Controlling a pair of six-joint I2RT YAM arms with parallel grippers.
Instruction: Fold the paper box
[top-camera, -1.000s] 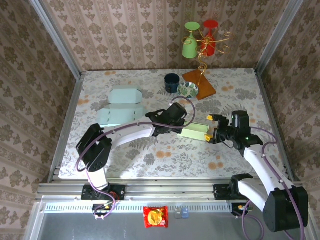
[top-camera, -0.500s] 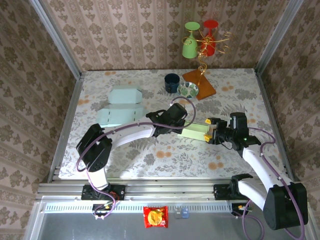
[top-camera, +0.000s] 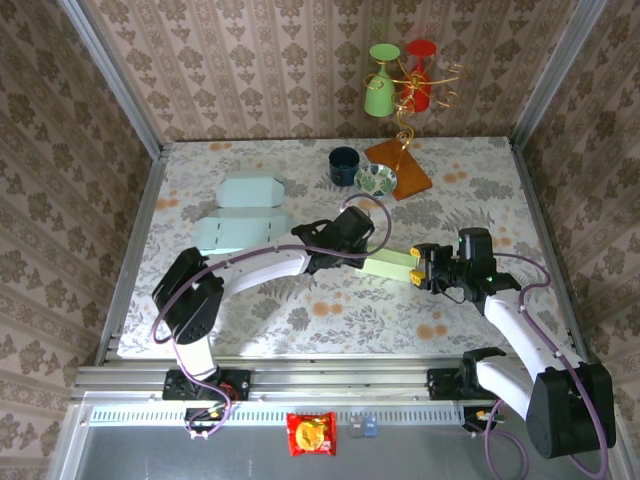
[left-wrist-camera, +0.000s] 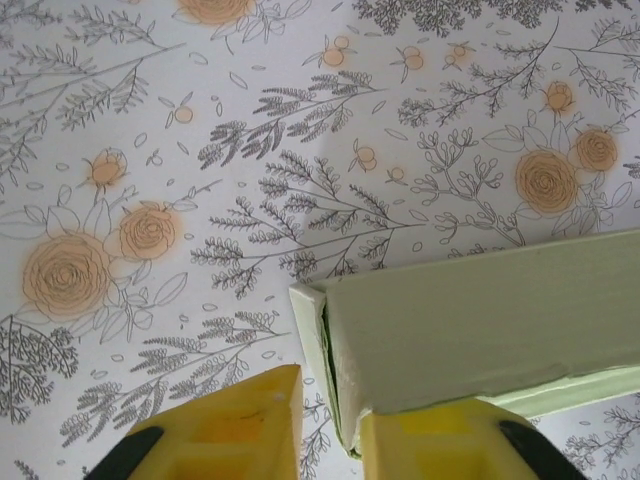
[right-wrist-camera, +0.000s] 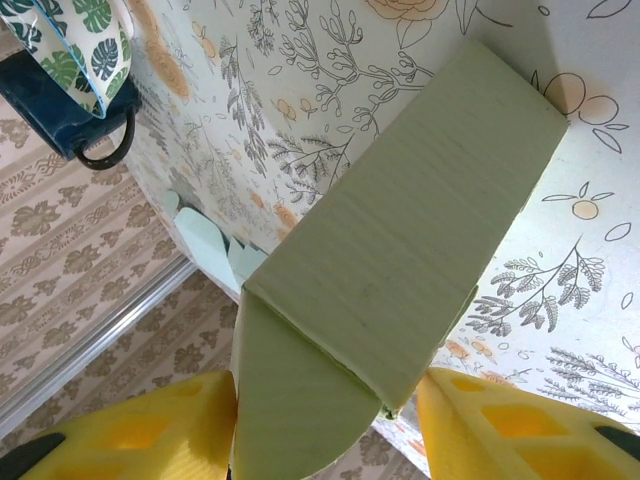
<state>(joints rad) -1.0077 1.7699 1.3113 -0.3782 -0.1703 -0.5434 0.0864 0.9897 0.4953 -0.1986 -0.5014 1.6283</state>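
Right gripper (top-camera: 418, 264) has closed in on the paper box (top-camera: 392, 265), fingers spread to either side of its end; left gripper (top-camera: 365, 243) stands narrowly parted at the other end, grip unclear; box lies mid-table on floral cloth (top-camera: 300, 310); damask wallpaper (top-camera: 250, 70) all round.

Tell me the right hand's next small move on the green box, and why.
Probably close the right hand a little, to pinch the box's sides before working the end. Its fingers flank the green box, whose end flap sticks out untucked between them. The left hand at the far end stands slightly open, so it likely steadies little.
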